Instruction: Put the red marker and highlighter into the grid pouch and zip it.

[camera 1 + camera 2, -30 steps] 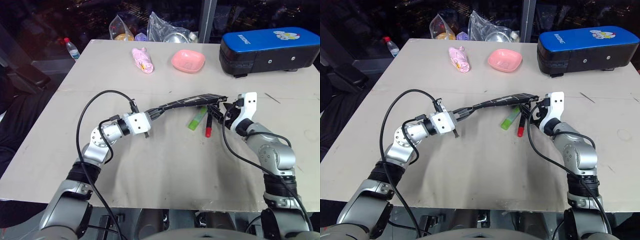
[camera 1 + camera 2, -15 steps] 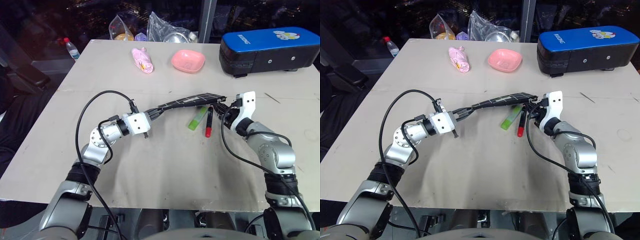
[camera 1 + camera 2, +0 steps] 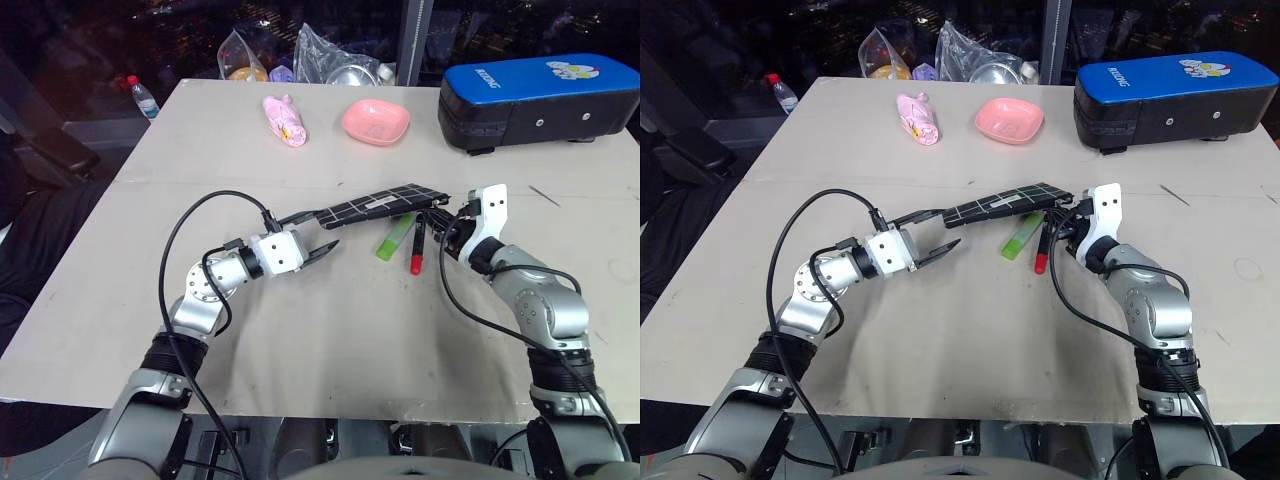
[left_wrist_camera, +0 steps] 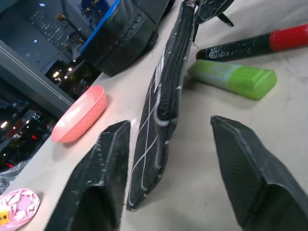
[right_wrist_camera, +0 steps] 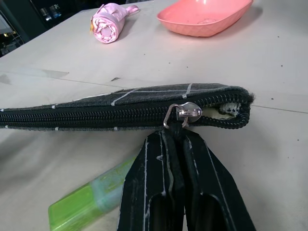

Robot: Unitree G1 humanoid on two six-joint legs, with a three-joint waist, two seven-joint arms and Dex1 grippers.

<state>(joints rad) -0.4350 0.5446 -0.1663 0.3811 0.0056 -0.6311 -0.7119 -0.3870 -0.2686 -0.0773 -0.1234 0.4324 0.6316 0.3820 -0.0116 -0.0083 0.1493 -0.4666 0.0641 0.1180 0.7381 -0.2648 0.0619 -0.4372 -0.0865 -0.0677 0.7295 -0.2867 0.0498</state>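
Grid pouch [image 3: 385, 203]: flat black fabric with thin white grid lines, lying face up with the zipper along its near side, almost fully zipped. Highlighter [image 3: 396, 238]: light-green, lying flat on the table just beside the pouch. Red marker [image 3: 416, 243]: black-and-red, lying alongside the highlighter, red end toward the viewer

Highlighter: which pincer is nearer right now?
Right. The right pincer sits just beyond the highlighter at the pouch zipper end; the left pincer is farther off, open.

Your grid pouch [image 3: 378, 206] sits mid-table — highlighter [image 3: 396, 238] and red marker [image 3: 417, 243] lie just before it, side by side.
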